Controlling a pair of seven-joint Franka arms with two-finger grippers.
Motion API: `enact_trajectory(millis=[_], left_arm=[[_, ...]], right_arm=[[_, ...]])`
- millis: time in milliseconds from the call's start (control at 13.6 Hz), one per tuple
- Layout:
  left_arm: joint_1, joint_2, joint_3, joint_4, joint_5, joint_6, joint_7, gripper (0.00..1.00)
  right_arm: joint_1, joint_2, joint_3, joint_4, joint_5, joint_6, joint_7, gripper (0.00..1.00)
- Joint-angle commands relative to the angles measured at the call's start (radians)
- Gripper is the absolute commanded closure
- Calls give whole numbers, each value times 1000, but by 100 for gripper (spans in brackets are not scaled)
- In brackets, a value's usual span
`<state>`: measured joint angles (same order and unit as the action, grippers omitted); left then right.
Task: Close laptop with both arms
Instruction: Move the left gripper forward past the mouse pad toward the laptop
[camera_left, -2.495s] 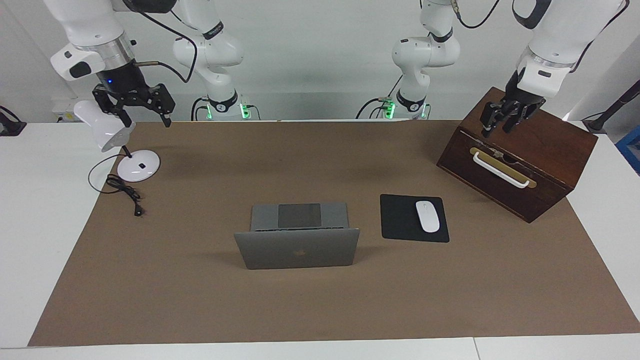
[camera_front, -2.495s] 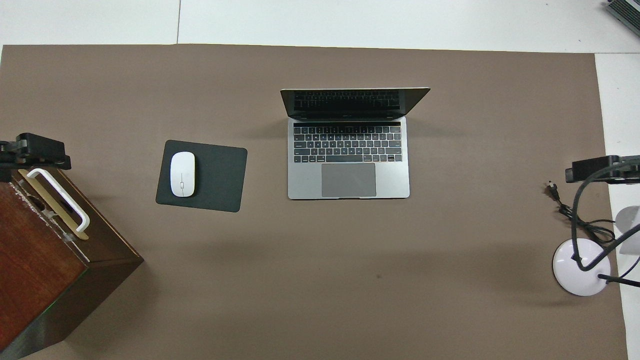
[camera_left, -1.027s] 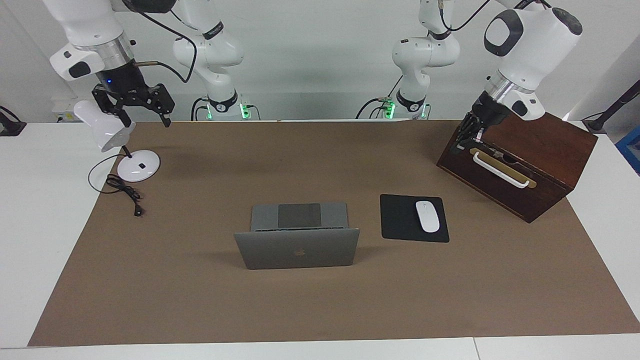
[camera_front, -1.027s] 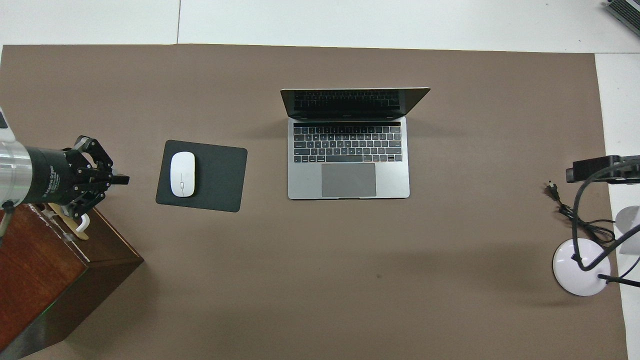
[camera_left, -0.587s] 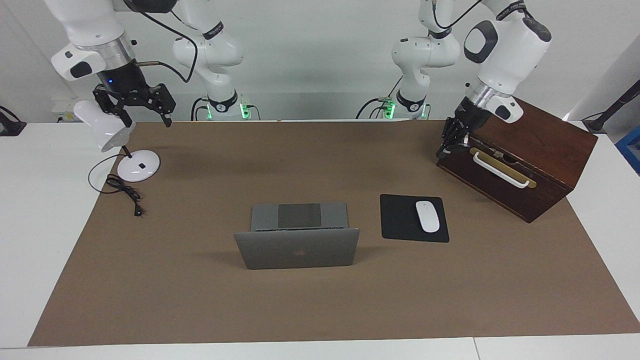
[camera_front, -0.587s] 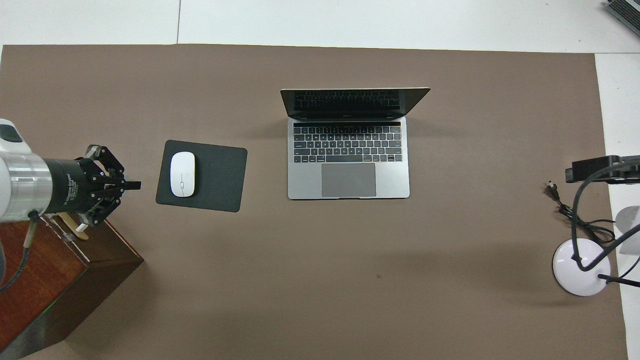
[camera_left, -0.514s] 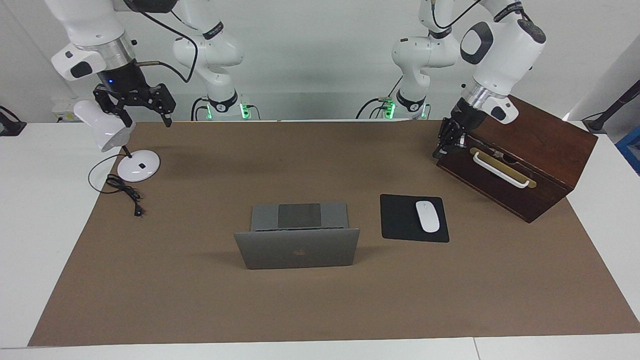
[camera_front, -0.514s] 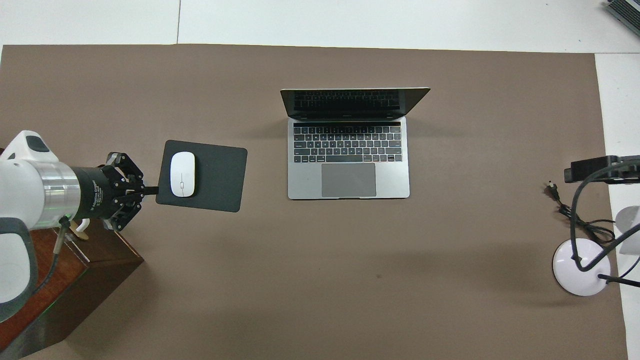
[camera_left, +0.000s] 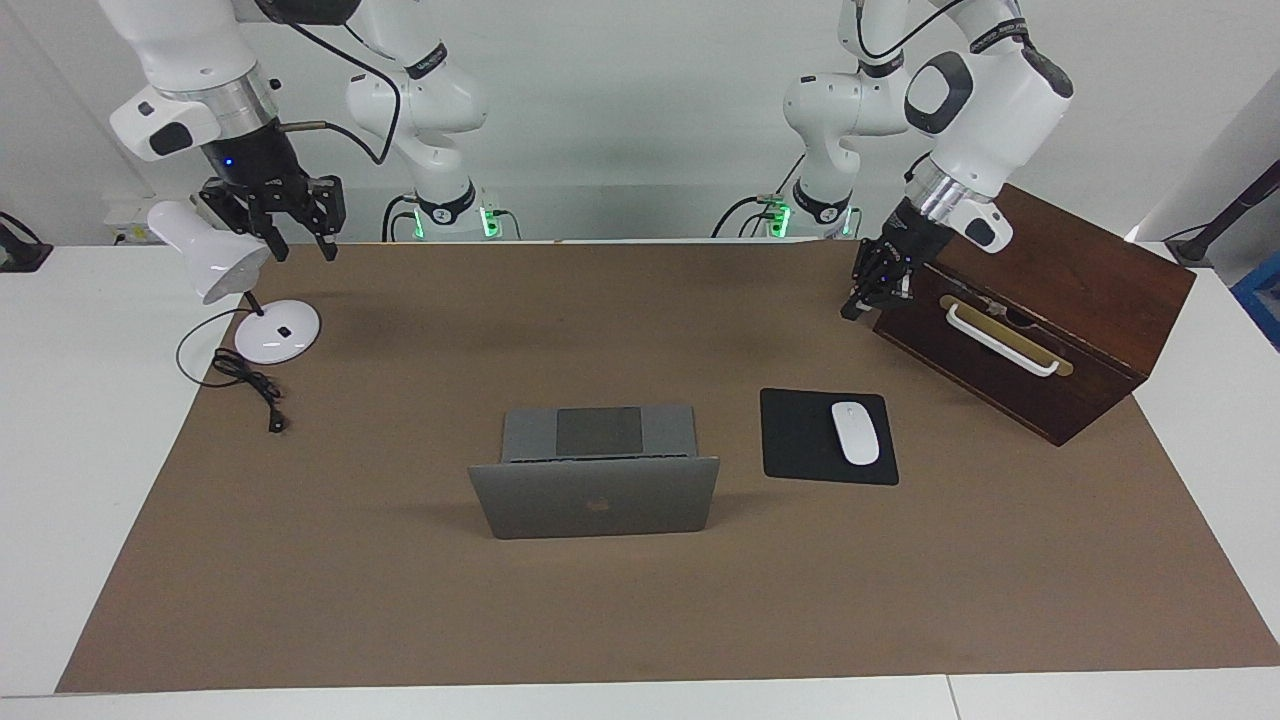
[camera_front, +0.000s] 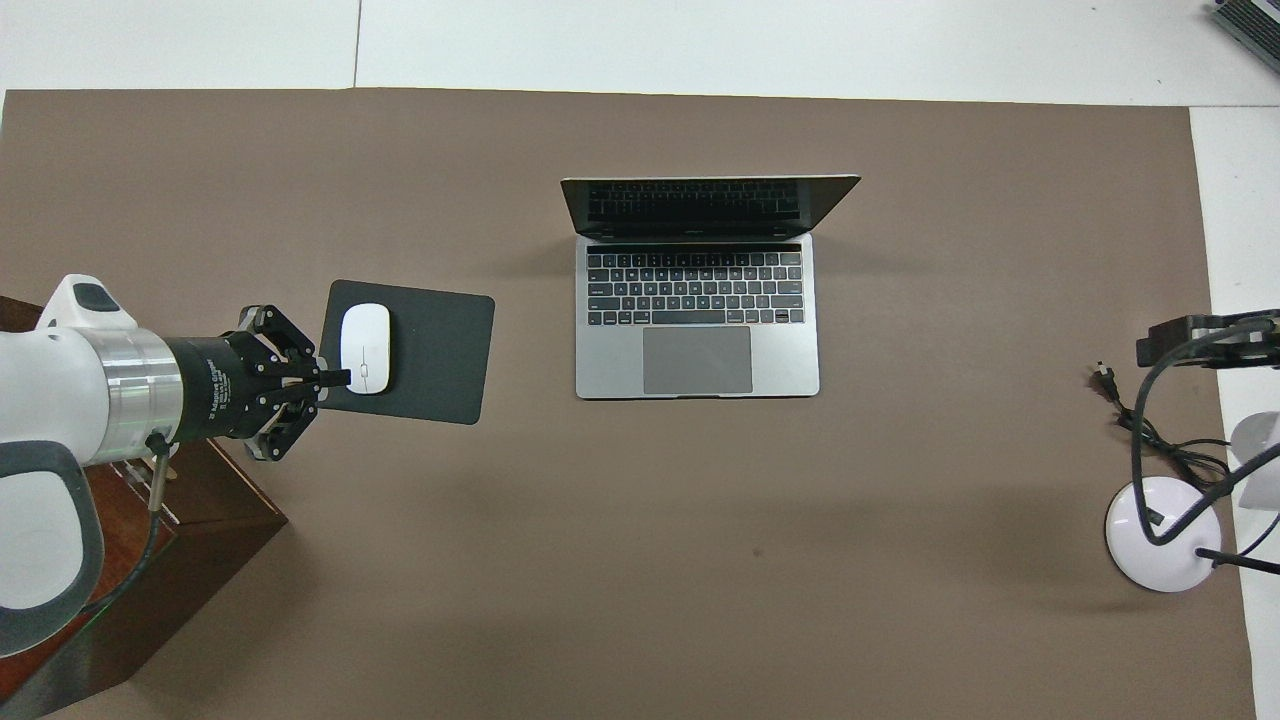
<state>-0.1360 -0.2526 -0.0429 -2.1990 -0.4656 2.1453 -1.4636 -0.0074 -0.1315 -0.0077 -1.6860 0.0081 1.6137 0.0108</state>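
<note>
Silver-grey metal marks the thin open laptop (camera_left: 596, 470) (camera_front: 697, 285), which is seen at the middle of the facing frame on the brown mat (camera_left: 640, 620) covering the white worktop (camera_left: 80, 400), its lid raised upright with the dark apple logo turned to the camera. Beside it, toward the left arm's end, a white oval mouse (camera_left: 855, 432) (camera_front: 364, 348) is laid on a black rectangular mouse pad (camera_left: 800, 440) (camera_front: 430, 350). The left hand (camera_left: 856, 305) (camera_front: 335, 378) is held in the air at the upper right of the facing frame, just beside the dark wooden box (camera_left: 1060, 310), its fingers drawn narrow. The right hand (camera_left: 300, 240) is held at the upper left, over the white desk lamp (camera_left: 235, 290), its fingers spread wide.
</note>
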Motion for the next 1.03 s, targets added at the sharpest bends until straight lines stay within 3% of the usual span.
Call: enact_trajectory(millis=[0,147,294,587,954], left_arm=[[-10,-34,9,-45,-68,42,-18,100],[-13,-36,9,-74,-134,94,-46,100],[-13,-30,9,-100,-241,140,-221,100],[-146,-17,8,-206,-318,413,-449,100],[-289,74,8,-265,-741,709,-457,100]], right_arm=[[-6,-16,6,-14,6,20,-14,100],[-6,-16,12,-12,7,18,-12,100],[-8,-13,15,-11,50,20,12,100],[-6,-10,28,-3,72,22,54,100],[36,4,29,-1,67,81,115,100]])
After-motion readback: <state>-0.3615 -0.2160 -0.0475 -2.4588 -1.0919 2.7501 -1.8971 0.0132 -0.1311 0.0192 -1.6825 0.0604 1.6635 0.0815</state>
